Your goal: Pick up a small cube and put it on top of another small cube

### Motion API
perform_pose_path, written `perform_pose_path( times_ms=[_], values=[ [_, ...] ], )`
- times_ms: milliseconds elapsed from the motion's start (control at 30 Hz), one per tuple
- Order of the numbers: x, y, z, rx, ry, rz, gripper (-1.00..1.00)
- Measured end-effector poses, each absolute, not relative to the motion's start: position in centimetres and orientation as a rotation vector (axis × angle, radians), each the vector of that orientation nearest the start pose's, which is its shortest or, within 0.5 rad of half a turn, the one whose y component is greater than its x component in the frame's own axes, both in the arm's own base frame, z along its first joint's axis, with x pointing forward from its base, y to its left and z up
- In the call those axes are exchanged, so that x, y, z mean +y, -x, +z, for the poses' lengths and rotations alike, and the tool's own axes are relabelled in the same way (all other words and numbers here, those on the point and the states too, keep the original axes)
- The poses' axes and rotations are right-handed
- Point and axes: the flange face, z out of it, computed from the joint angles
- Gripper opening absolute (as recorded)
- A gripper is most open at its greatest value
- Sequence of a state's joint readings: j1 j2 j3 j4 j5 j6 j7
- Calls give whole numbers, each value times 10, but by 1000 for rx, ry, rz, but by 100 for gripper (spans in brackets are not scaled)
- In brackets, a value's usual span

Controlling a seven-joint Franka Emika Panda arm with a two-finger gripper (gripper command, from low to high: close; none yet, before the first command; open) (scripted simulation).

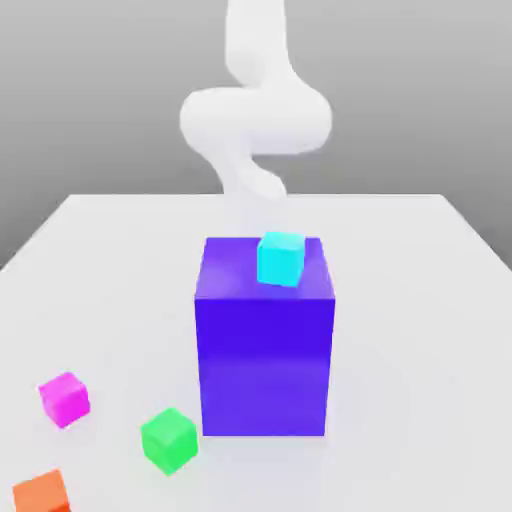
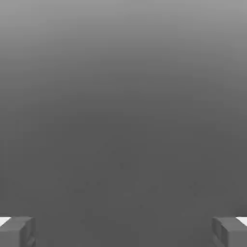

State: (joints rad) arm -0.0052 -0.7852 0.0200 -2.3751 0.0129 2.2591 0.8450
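A small cyan cube (image 1: 280, 258) rests on top of a large blue block (image 1: 265, 345) in the middle of the table. Three other small cubes lie on the table toward the exterior view's left front: a magenta cube (image 1: 64, 398), a green cube (image 1: 167, 439) and an orange cube (image 1: 42, 493) cut by the frame edge. The white arm (image 1: 255, 115) rises behind the blue block. In the hand view my gripper (image 2: 123, 231) is open, its two grey fingertips (image 2: 17, 231) far apart with nothing between them, facing a plain grey background.
The white table (image 1: 420, 330) stretches wide around the blue block, with its far edge behind the arm. The tall blue block stands as the one bulky obstacle near the centre.
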Motion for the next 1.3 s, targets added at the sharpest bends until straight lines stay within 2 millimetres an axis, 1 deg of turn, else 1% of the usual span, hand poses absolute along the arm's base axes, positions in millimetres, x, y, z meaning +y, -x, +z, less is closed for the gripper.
perform_pose_path(
  times_ms=[67, 133, 200, 300, 367, 467, 500, 667, 700, 733, 800, 900, 1000, 1300],
  values=[
    [15, -361, 611, 1194, 2559, -701, 0],
    [21, -360, 561, 1283, 2610, -533, 0],
    [26, -354, 510, 1376, 2655, -358, 0],
    [30, -336, 435, 1524, 2707, -88, 0],
    [31, -331, 400, 1560, 2716, -21, 0],
    [31, -328, 358, 1571, 2719, -2, 0],
    [31, -328, 351, 1572, 2719, -1, -100],
    [32, -328, 351, 1569, 2714, 3, -100],
    [32, -327, 348, 1570, 2714, 3, -100],
    [32, -328, 353, 1570, 2715, 3, -100],
    [32, -329, 372, 1570, 2715, 4, -100],
    [32, -327, 408, 1584, 2706, 4, -100],
    [32, -326, 415, 1754, 2599, 3, -100],
    [35, -326, 417, 2291, 2141, 2, -100]
  ],
)
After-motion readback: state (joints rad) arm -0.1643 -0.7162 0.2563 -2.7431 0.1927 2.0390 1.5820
